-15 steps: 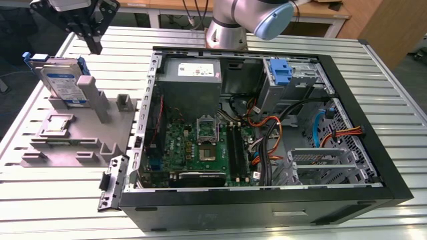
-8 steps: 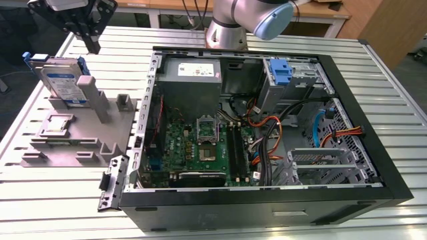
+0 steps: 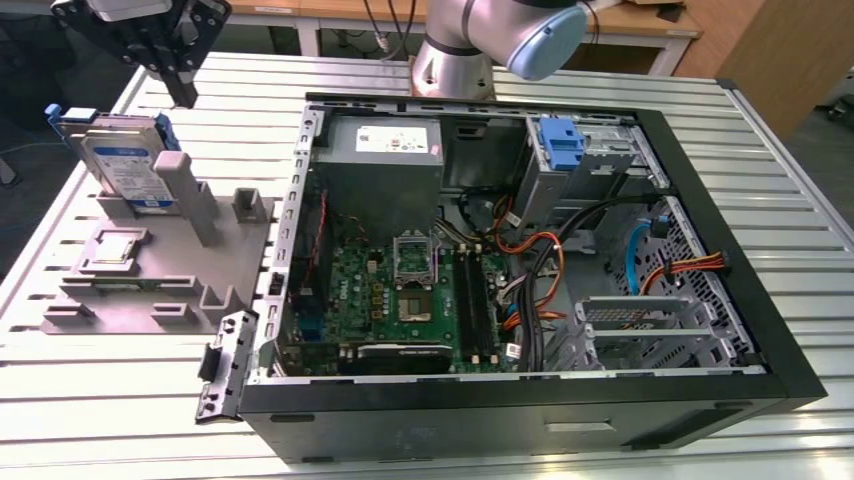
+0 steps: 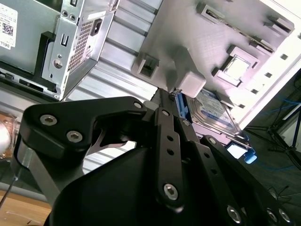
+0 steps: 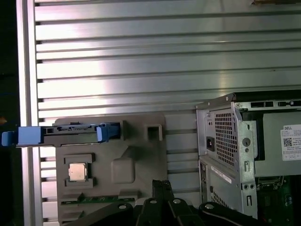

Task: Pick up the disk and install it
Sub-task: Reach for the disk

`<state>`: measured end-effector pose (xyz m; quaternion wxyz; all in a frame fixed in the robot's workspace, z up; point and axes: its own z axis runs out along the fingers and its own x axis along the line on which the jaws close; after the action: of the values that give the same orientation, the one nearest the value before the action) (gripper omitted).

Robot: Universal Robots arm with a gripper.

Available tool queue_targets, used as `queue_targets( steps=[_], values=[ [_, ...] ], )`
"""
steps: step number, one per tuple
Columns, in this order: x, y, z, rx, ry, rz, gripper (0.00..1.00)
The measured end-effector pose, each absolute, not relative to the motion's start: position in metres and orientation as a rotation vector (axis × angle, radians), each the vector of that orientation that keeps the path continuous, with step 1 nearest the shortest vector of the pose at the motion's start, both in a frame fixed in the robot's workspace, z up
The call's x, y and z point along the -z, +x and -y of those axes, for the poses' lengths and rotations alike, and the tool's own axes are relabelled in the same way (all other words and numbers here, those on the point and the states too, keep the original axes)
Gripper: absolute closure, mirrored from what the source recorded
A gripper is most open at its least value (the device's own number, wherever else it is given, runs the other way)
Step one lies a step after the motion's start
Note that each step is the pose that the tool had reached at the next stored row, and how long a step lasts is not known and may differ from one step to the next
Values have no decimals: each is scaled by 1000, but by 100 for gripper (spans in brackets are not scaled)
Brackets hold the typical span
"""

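Disk point(image 3: 123, 165) stands on edge in a grey fixture point(image 3: 147, 285) at the exterior view's left. Its labelled face is toward the camera, blue frame shows at its top corners, and a grey post point(image 3: 187, 195) stands just in front of it. The gripper point(image 3: 183, 92) hangs above and beyond the disk, near its top edge but apart from it. A chip point(image 3: 118, 248) lies flat on the fixture, nearer than the disk. To the exterior view's right of the fixture lies the open case point(image 3: 534, 410). A power supply point(image 3: 380, 150) sits at its far left, a blue bracket point(image 3: 563, 145) in a far bay, and the board point(image 3: 400, 290) on its floor. All rest on a slatted metal table point(image 3: 107, 400). The arm point(image 3: 467, 40) rises beyond the case.

In the second wrist view the gripper point(image 4: 164, 96) is narrow, its fingers lying against each other with nothing between them. The tips point toward the post point(image 4: 190, 82) and the blue edge of the disk point(image 4: 214, 110), close but apart. The chip point(image 4: 237, 66) lies farther off, and the power supply point(image 4: 70, 42) is off to the side.

In the first wrist view the gripper point(image 5: 162, 184) again looks narrow and empty. The disk point(image 5: 70, 133) shows edge-on as a thin bar with blue ends in the fixture point(image 5: 141, 155), apart from the fingertips. The chip point(image 5: 77, 172) sits near it, and the case point(image 5: 235, 141) stands beside the fixture.
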<state>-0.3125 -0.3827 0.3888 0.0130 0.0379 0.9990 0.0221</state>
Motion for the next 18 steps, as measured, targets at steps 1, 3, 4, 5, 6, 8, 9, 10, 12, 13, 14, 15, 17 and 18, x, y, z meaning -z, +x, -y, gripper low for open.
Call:
queue_targets(
  steps=[1, 3, 4, 5, 6, 8, 9, 10, 12, 13, 14, 15, 17, 18],
  values=[
    [-389, -314, 383, -69, 118, -3113, 90],
    [-389, -316, 383, -69, 118, -3113, 90],
    [-389, -317, 383, -69, 118, -3113, 90],
    [-388, -318, 383, -69, 118, -3113, 90],
    [-388, -319, 383, -69, 118, -3113, 90],
    [-388, -321, 383, -69, 118, -3112, 90],
    [-388, -322, 383, -69, 118, -3112, 90],
    [-388, -323, 383, -69, 118, -3112, 90],
    [-388, -325, 383, -69, 118, -3112, 90],
    [-388, -326, 383, -69, 118, -3113, 90],
    [-388, -327, 383, -69, 118, -3112, 90],
    [-387, -327, 383, -69, 118, -3113, 90],
    [-387, -327, 383, -69, 118, -3113, 90],
    [-387, -327, 383, -69, 118, -3113, 90]
  ],
)
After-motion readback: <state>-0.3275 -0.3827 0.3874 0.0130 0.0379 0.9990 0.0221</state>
